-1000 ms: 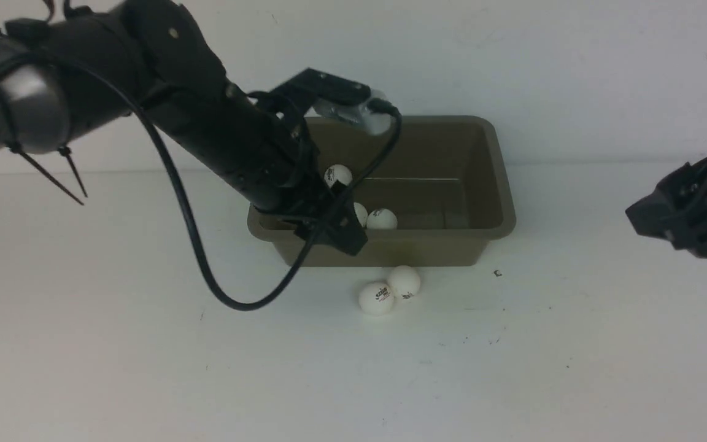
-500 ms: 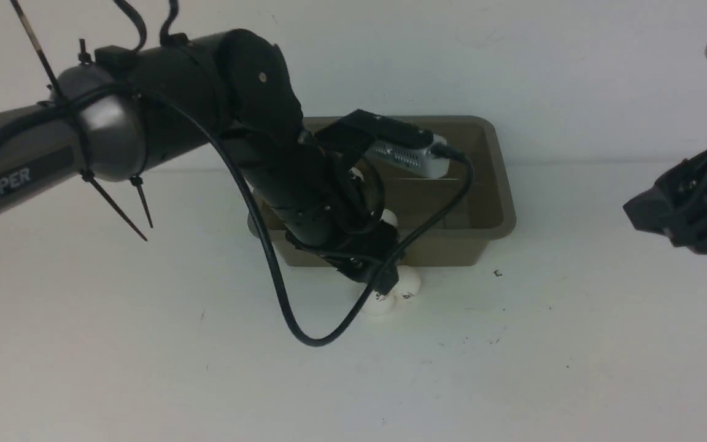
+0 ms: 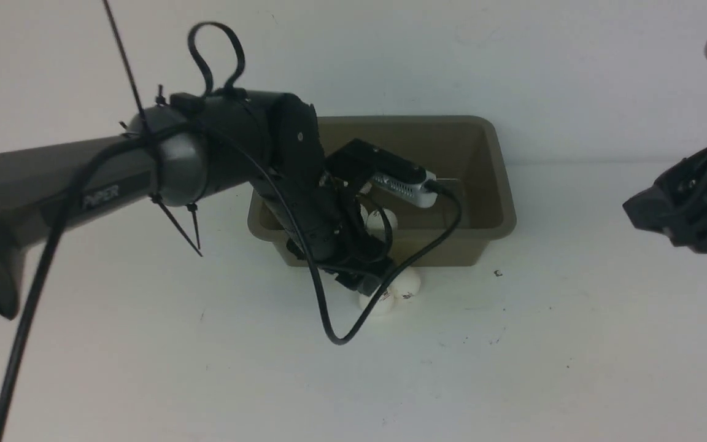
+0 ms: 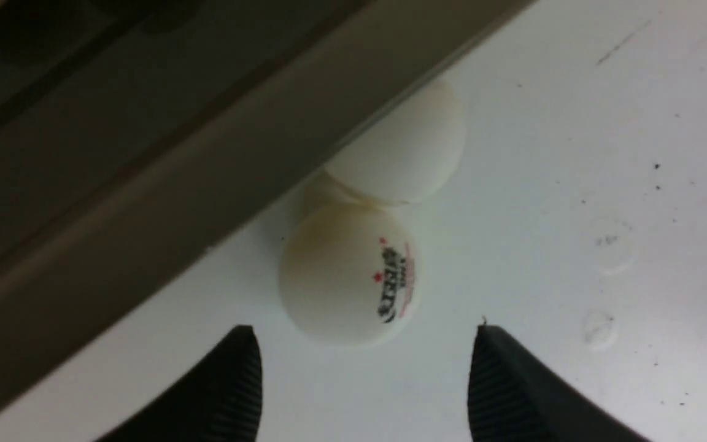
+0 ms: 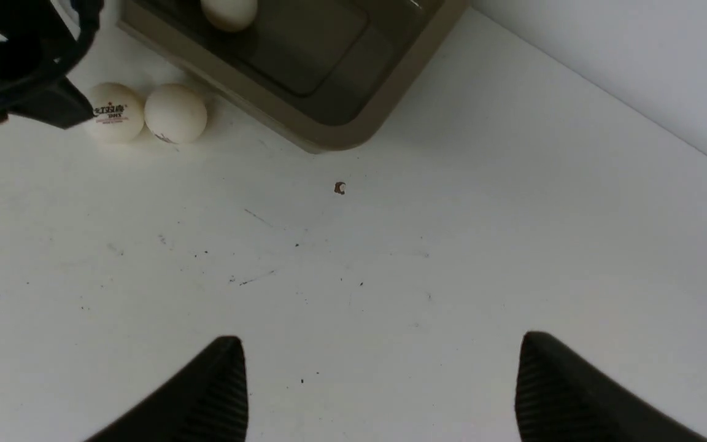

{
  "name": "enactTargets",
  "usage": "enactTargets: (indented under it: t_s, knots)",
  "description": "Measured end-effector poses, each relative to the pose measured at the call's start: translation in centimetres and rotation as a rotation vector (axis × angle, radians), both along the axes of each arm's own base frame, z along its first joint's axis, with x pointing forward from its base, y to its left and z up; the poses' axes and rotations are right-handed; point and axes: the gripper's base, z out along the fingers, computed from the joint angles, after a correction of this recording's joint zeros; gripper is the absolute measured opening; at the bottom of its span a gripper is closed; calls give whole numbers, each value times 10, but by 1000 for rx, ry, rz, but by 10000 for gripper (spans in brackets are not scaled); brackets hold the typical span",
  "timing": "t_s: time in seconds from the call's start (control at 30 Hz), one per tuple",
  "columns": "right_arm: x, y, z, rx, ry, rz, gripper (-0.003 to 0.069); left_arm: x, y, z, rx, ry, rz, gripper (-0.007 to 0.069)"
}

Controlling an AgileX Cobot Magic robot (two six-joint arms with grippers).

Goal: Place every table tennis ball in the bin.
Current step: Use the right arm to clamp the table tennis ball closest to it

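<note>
Jaws of the black left gripper (image 4: pixel 364 334) stood apart and held nothing, its ribbed fingertips (image 4: pixel 240 374) poised low over the white table (image 3: pixel 145 368), just short of a small white matte table tennis ball with a dark-and-red logo (image 4: pixel 347 276). This logo ball (image 3: pixel 380 303) lay on the table in front of the near wall of the rectangular grey-brown plastic bin (image 3: pixel 496 184), which had rounded corners and a flared rim. Neither fingertip touched it. A second white ball (image 4: pixel 402 147) rested against the logo ball on its far side, closer to the bin and partly under the overhang of the rim; whether it touched the wall could not be told. In the front view the left arm reached in from the left across the bin's near left corner, with its gripper (image 3: pixel 369 283) pointing down at the pair and covering part of the logo ball, while the second ball (image 3: pixel 407 283) showed just to the right. Inside the bin, one more white ball (image 3: pixel 385 220) lay on the floor near the front wall, and part of another (image 3: pixel 363 212) showed beside it behind the arm. The black right gripper (image 5: pixel 381 347) hung well apart on the right side (image 3: pixel 679 215), its jaws wide and empty above bare table, looking across at the two loose balls (image 5: pixel 114 113) (image 5: pixel 175 113). A small brown speck (image 5: pixel 339 188) sat on the table near the bin's front right corner.
</note>
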Motion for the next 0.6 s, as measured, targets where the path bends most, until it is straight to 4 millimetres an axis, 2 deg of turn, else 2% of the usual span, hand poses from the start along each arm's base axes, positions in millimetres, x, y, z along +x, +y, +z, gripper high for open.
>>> enactTargets:
  t_s: [0.23,0.6]
  knots:
    - [0,0,0,-1,-2,1,525,3,-3,-14,-8,21,4,408]
    - [0,0,0,1,-7,1,499,8,-7,-15,-57,-16,34,408]
